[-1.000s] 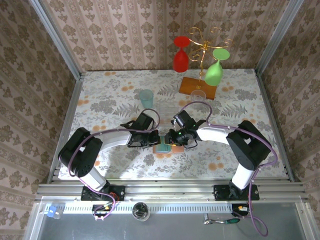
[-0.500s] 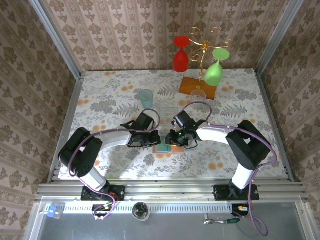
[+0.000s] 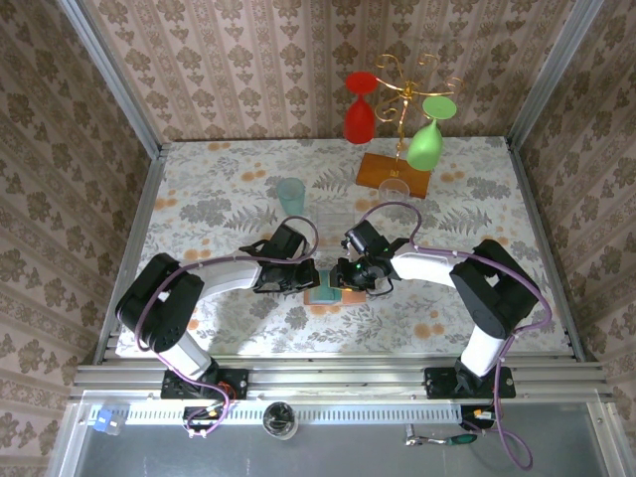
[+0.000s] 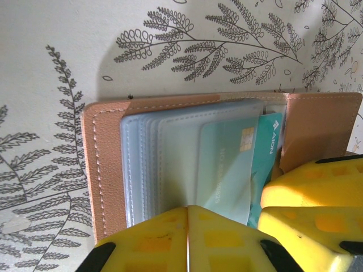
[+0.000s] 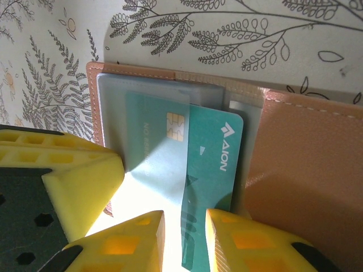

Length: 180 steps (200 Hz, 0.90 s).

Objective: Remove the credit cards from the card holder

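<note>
The card holder (image 4: 187, 153) lies open on the table (image 3: 219, 199), near its front edge. The left gripper (image 4: 187, 238) is pressed together on its clear pockets. The right gripper (image 5: 184, 241) is open around a teal card (image 5: 212, 170) sticking out

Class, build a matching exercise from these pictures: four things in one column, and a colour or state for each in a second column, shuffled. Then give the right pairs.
Things
1. card holder
2. teal card
3. left gripper
4. tumbler

States
A. lying open on the table
B. standing upright, away from both arms
C. jaws shut together
D. partly slid out of a clear pocket

Pairs: 1-A, 2-D, 3-C, 4-B
</note>
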{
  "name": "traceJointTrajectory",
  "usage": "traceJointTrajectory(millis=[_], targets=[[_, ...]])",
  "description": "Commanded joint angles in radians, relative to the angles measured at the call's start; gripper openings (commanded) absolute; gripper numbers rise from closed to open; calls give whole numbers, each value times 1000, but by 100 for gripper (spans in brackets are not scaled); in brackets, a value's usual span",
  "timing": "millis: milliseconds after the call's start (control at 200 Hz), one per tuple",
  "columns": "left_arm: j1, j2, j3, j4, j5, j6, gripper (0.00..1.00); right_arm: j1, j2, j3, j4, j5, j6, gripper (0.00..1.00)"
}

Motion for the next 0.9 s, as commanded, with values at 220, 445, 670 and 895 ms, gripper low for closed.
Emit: traceJointTrajectory(millis=[220, 445, 670, 895], targets=[[-8, -34, 49, -81, -18, 28, 9, -2, -35, 20, -65, 27, -25, 26], [-23, -24, 83, -88, -8, 29, 8, -4, -72, 11, -46, 26, -15, 26], [-32, -2, 77, -71, 0, 26, 4, -12, -99, -18, -24, 26, 5, 27], [-35, 25, 59, -52, 10, 26, 3, -21, -112, -55, 15, 15, 19, 28]])
